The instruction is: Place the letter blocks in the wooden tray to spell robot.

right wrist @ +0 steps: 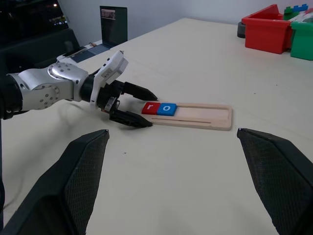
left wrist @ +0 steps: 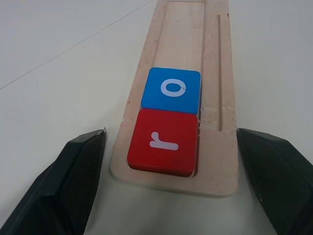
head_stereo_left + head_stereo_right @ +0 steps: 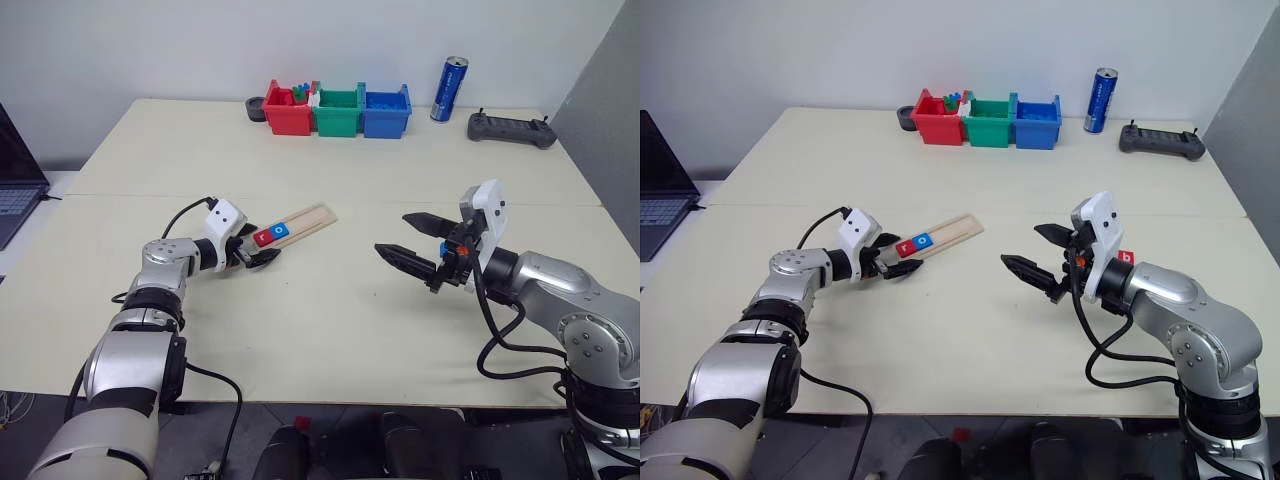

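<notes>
So the wooden tray (image 3: 300,224) is lying flat on the table (image 3: 330,330), a bit left of the middle, angled so its far end points to about 2 o'clock in the head view. Two letter blocks sit in its groove at the near end, touching each other: the red r block (image 2: 164,142) right at the end, then the blue o block (image 2: 171,90) next along. The remaining length of the groove is bare wood.

The left gripper (image 3: 252,256) is right at that near end of the tray, fingers spread wide with one on each side of the tray end, holding nothing. From its wrist cam the two pads sit just off the tray's edges; can't tell if they actually touch it.

The right gripper (image 3: 415,242) hangs above the table at about 3 o'clock from the tray, well apart from it, fingers also spread and empty, pointing back toward the tray. A bit of red and blue peeks out right behind it, too hidden to identify.

Along the far edge at 12 o'clock: a red bin (image 3: 288,108), green bin (image 3: 338,112) and blue bin (image 3: 386,113) in a row, then a blue can (image 3: 449,89) and a black controller (image 3: 511,129) further right. Laptop (image 3: 15,180) off at 9 o'clock.
</notes>
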`<state>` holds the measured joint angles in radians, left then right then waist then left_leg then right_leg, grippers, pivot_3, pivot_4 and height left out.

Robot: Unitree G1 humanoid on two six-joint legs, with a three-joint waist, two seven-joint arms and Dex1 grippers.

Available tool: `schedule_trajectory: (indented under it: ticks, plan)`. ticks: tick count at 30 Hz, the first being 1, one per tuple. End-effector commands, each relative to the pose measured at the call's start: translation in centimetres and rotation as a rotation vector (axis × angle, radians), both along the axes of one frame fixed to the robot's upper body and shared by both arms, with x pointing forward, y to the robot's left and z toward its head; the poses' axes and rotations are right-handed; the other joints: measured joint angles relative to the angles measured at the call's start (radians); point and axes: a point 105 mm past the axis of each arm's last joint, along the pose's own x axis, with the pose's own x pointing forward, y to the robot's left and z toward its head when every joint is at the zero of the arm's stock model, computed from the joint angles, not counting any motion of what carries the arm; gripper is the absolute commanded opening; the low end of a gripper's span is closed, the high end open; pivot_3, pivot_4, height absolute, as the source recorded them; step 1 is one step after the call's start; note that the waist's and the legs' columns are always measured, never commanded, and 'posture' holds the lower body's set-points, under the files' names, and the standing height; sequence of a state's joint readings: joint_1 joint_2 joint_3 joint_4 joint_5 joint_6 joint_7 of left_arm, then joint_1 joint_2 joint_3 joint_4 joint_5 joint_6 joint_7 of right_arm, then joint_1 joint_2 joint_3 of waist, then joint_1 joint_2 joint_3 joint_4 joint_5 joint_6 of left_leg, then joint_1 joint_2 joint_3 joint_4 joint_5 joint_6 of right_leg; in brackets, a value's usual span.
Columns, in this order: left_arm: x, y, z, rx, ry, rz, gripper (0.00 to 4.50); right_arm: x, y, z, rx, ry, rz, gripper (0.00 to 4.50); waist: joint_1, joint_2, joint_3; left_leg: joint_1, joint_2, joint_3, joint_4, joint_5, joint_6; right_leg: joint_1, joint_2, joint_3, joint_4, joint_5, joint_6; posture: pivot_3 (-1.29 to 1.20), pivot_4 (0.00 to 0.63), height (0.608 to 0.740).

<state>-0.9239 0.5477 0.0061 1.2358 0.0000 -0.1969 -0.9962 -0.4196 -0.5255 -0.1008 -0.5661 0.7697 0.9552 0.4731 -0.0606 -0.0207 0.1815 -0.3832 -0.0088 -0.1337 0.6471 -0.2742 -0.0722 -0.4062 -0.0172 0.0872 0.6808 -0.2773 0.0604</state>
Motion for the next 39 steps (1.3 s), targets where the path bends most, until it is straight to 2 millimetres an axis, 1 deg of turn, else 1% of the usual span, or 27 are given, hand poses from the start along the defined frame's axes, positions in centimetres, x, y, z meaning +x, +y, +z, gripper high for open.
schedule_trajectory:
  ticks: [1,2,5,6,7,13,17,20,25,27,29,30,33,35,39]
  plan:
    - [-0.6,0.1,-1.3,0.046,0.068,-0.025,4.5,-0.3,0.1,1.4,0.013,-0.059,0.01,4.47,0.0,0.0,0.0,0.0,0.0,0.0,0.0,0.0,0.0,0.0,0.0,0.0,0.0,0.0,0.0,0.0,0.15,0.74]
    - [-0.6,0.0,-1.3,0.046,0.068,-0.031,4.5,-0.3,0.0,1.3,0.008,-0.062,0.011,4.47,0.0,0.0,0.0,0.0,0.0,0.0,0.0,0.0,0.0,0.0,0.0,0.0,0.0,0.0,0.0,0.0,0.15,0.74]
    - [-0.6,-0.1,-0.9,0.044,0.061,-0.044,3.93,-0.3,-0.2,1.2,-0.003,-0.068,0.01,4.5,0.0,0.0,0.0,0.0,0.0,0.0,0.0,0.0,0.0,0.0,0.0,0.0,0.0,0.0,0.0,0.0,0.15,0.74]
    - [-0.5,-0.1,-0.8,0.043,0.059,-0.045,3.62,-0.3,-0.2,1.2,-0.008,-0.07,0.012,4.5,0.0,0.0,0.0,0.0,0.0,0.0,0.0,0.0,0.0,0.0,0.0,0.0,0.0,0.0,0.0,0.0,0.15,0.74]
    - [-0.5,-0.1,-0.7,0.042,0.059,-0.045,3.43,-0.3,-0.3,1.1,-0.009,-0.072,0.012,4.5,0.0,0.0,0.0,0.0,0.0,0.0,0.0,0.0,0.0,0.0,0.0,0.0,0.0,0.0,0.0,0.0,0.15,0.74]
    - [-0.6,0.3,-0.8,0.054,0.058,-0.04,3.41,-0.3,-0.2,1.0,-0.012,-0.078,0.018,4.5,0.0,0.0,0.0,0.0,0.0,0.0,0.0,0.0,0.0,0.0,0.0,0.0,0.0,0.0,0.0,0.0,0.15,0.74]
    - [-0.7,-0.3,-0.5,0.061,0.037,-0.082,3.41,-0.2,-0.5,0.8,-0.022,-0.085,0.013,4.5,0.0,0.0,0.0,0.0,0.0,0.0,0.0,0.0,0.0,0.0,0.0,0.0,0.0,0.0,0.0,0.0,0.15,0.74]
    - [-0.8,-2.1,0.4,0.035,0.005,-0.184,3.41,-0.1,-1.0,0.7,-0.044,-0.09,0.009,4.5,0.001,0.0,0.0,0.0,0.0,0.0,0.0,0.0,0.0,0.0,0.0,0.0,0.0,0.0,0.0,0.0,0.15,0.74]
    - [-2.2,-6.0,1.2,0.018,-0.029,-0.436,3.41,-0.8,-3.0,0.0,-0.145,-0.115,0.047,4.5,0.01,-0.001,0.0,-0.002,-0.001,0.0,0.0,0.0,0.0,0.0,-0.001,-0.001,-0.001,0.0,0.0,0.0,0.15,0.74]
    - [-3.2,-7.7,1.3,0.015,-0.031,-0.548,3.41,-1.3,-3.8,-0.7,-0.202,-0.119,0.08,4.5,0.009,-0.001,0.0,-0.003,-0.001,0.0,0.001,0.0,0.0,0.0,-0.001,-0.001,-0.002,0.0,0.0,0.0,0.15,0.74]
    - [-3.8,-9.0,1.1,0.017,-0.026,-0.617,3.41,-1.6,-4.4,-1.3,-0.232,-0.112,0.116,4.5,0.006,-0.001,0.001,-0.002,-0.001,0.0,0.001,0.0,0.0,0.0,-0.001,0.0,-0.002,0.0,0.0,0.0,0.15,0.74]
    - [-4.2,-9.9,0.9,0.02,-0.029,-0.657,3.41,-1.9,-4.6,-1.5,-0.247,-0.117,0.141,4.5,0.006,-0.001,0.001,-0.002,-0.001,0.0,0.001,0.0,0.0,0.0,-0.001,-0.001,-0.001,0.0,0.0,0.0,0.15,0.74]
    - [-4.9,-11.8,0.7,0.022,-0.031,-0.74,3.41,-2.4,-4.8,-1.6,-0.266,-0.137,0.185,4.5,0.001,-0.001,0.001,-0.001,-0.001,0.0,0.002,0.0,0.0,0.0,0.0,0.0,0.0,0.0,0.0,0.0,0.15,0.74]
    - [-5.4,-12.8,0.5,0.027,-0.025,-0.794,3.41,-2.9,-5.1,-1.6,-0.284,-0.152,0.207,4.5,-0.002,-0.001,0.001,-0.001,-0.001,0.001,0.002,0.0,0.0,0.001,0.0,0.001,0.0,0.0,0.0,0.0,0.15,0.74]
    - [-5.7,-13.8,0.0,0.053,-0.02,-0.832,3.41,-3.2,-5.1,-1.6,-0.295,-0.159,0.221,4.5,-0.002,-0.001,0.001,-0.001,0.0,0.001,0.002,0.0,0.0,0.001,0.0,0.001,0.0,0.0,0.0,0.0,0.15,0.74]
